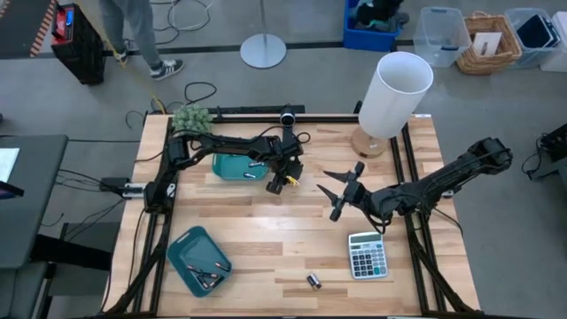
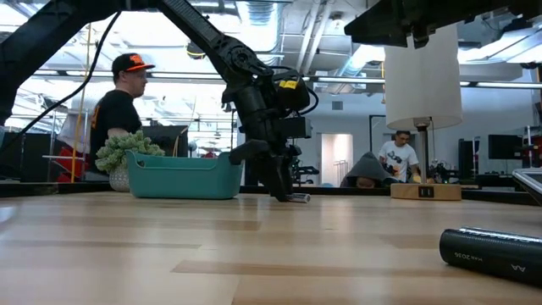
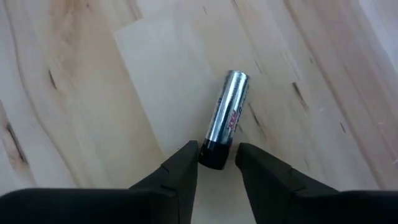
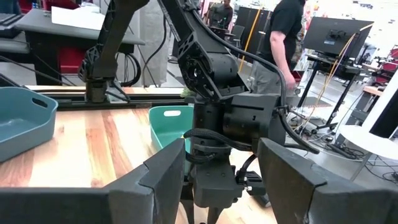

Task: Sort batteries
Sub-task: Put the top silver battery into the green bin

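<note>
The left gripper [image 3: 216, 163] is down at the table beside the green bin [image 1: 232, 167], fingers narrowed around the dark end of a silver battery [image 3: 225, 118] lying flat, apparently to lift it. The right gripper [image 1: 341, 190] waits mid-table, spread wide, clear of it.

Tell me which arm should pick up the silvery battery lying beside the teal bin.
Left. The left gripper already has the silvery cylindrical battery's dark end between its open fingers, beside the teal plastic bin. The right gripper hovers open mid-table, farther from it.
</note>
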You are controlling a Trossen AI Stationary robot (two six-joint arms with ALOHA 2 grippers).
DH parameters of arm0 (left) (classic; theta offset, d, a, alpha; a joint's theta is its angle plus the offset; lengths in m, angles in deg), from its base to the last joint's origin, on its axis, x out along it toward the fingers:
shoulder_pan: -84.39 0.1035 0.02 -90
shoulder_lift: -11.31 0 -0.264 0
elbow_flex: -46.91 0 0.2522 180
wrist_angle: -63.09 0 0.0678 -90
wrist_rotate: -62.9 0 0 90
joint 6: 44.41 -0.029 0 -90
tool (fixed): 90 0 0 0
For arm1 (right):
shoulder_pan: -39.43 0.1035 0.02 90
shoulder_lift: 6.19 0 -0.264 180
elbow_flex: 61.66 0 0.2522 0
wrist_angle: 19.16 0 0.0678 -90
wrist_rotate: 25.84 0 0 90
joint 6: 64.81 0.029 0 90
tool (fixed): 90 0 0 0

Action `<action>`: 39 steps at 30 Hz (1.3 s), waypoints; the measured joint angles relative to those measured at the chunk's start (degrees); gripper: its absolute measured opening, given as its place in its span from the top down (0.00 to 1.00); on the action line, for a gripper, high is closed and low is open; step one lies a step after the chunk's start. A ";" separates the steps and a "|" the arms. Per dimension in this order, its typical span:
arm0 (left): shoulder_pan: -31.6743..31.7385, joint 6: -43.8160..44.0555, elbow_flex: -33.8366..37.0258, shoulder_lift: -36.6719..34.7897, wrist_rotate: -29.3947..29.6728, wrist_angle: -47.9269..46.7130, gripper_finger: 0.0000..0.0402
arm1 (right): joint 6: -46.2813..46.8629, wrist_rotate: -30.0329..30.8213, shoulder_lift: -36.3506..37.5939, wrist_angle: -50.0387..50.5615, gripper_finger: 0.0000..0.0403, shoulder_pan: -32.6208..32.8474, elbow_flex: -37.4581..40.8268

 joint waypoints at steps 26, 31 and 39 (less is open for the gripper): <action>-0.47 2.37 0.72 0.09 -3.29 1.62 0.67 | 0.24 0.00 0.00 -0.02 0.46 0.00 0.00; -0.50 4.57 0.74 0.09 -3.52 1.34 0.83 | 0.48 0.00 0.00 -0.04 0.46 0.00 0.00; -0.50 5.44 0.72 0.02 -3.35 1.09 0.90 | 0.55 0.00 0.00 -0.18 0.46 0.00 0.00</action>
